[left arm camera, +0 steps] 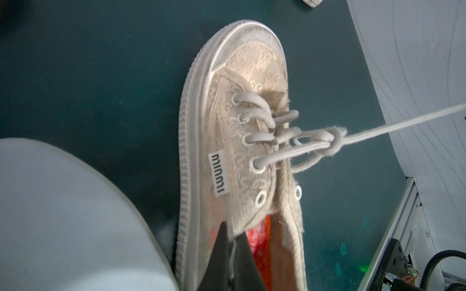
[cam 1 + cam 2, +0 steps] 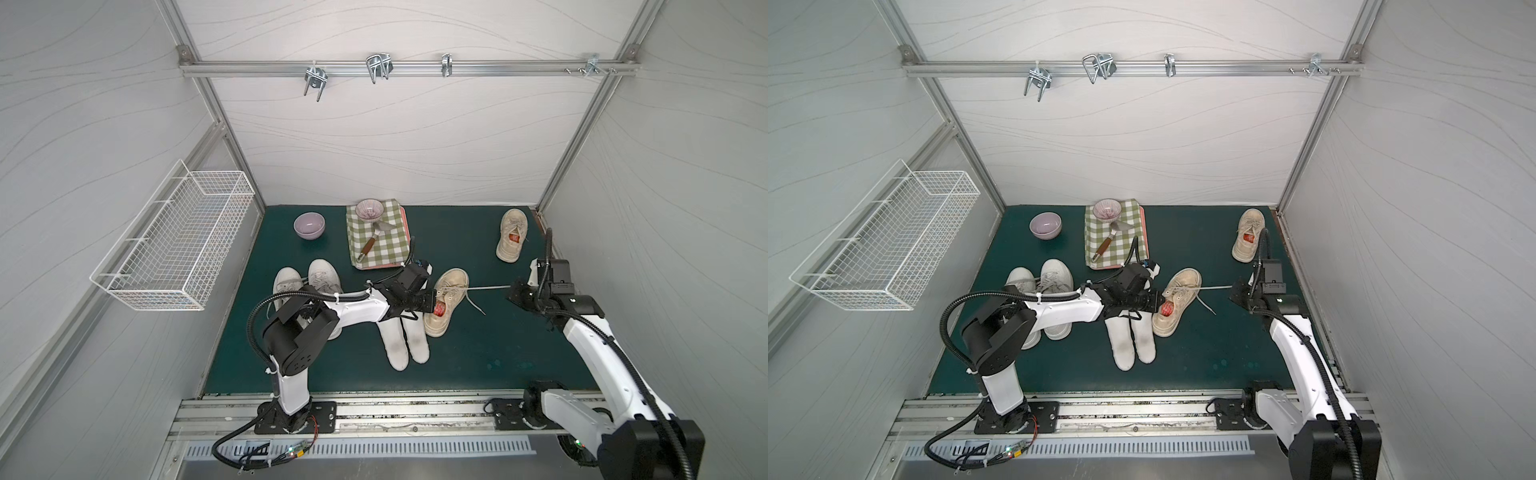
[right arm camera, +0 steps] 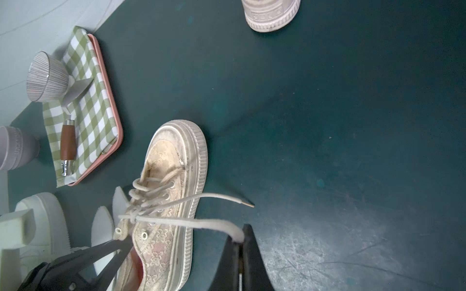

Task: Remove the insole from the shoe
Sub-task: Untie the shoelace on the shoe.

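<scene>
Green mat [image 2: 498,340] holds the "minni" shoe [image 1: 239,88], left jaws pinching its collar [image 1: 244,221], right jaws its lace [image 1: 403,122].

Shoe [image 1: 242,83]: upper is beige open-weave cloth, lace-patterned and matt. Sole sidewall is ribbed, rubbery and scuffed.
Lace [image 1: 393,124]: flat woven cloth, fuzzy at the knot.
Table mat [image 3: 327,126]: matt, scratched pale in places.
Checked cloth [image 3: 85,100]: woven fabric, matt.
Tray [image 3: 111,100]: rim looks like smooth plastic.
Spatula handle [image 3: 67,142]: polished wood with shiny metal caps.
Wire basket [image 2: 174,245]: white-coated metal wire.
</scene>
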Controlling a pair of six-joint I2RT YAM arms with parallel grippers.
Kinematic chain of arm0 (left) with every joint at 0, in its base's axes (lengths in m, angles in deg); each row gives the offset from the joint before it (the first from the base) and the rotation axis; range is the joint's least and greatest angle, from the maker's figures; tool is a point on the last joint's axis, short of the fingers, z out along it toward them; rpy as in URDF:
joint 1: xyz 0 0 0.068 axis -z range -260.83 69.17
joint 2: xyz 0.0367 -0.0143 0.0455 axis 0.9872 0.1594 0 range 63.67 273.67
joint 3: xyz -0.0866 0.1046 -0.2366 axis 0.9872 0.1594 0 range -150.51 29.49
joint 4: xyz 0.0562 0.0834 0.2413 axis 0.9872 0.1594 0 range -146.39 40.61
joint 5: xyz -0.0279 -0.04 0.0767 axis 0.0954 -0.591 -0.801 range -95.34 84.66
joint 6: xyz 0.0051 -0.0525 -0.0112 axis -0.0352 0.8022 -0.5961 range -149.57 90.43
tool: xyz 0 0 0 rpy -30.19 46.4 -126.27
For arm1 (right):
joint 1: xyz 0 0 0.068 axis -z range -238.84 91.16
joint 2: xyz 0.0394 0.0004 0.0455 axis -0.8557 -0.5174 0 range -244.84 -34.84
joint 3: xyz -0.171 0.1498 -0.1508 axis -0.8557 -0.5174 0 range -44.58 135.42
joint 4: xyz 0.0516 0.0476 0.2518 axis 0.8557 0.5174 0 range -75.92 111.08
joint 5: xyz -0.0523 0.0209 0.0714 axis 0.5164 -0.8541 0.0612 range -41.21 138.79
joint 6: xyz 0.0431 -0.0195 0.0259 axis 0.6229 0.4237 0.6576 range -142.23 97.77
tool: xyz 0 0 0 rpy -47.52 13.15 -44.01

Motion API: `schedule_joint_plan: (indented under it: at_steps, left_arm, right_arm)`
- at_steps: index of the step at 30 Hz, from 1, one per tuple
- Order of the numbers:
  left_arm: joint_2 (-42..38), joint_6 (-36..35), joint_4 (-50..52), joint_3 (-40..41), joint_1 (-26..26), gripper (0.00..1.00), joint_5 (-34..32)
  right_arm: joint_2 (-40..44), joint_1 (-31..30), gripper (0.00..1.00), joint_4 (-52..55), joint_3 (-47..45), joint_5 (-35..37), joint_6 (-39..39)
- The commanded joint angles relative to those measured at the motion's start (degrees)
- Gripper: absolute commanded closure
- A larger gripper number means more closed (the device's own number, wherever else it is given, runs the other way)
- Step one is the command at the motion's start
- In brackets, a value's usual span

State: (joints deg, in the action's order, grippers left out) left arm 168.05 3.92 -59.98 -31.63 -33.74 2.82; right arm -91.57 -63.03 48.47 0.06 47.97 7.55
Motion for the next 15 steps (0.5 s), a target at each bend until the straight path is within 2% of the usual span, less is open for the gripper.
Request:
schedule_joint_plan:
  at_steps: [1,15]
  left_arm:
    - [-1.07,1.09,-2.11,-0.18,-0.54,1.0,-1.79]
    - [0.34,1.55,-1.4,-1.27,-0.6,1.0,-1.6]
  right_arm:
    - [1.0,0.57,1.0,3.94,2.11,4.6,0.58]
    - [3.03,1.01,1.0,6.85,4.78,9.37,0.84]
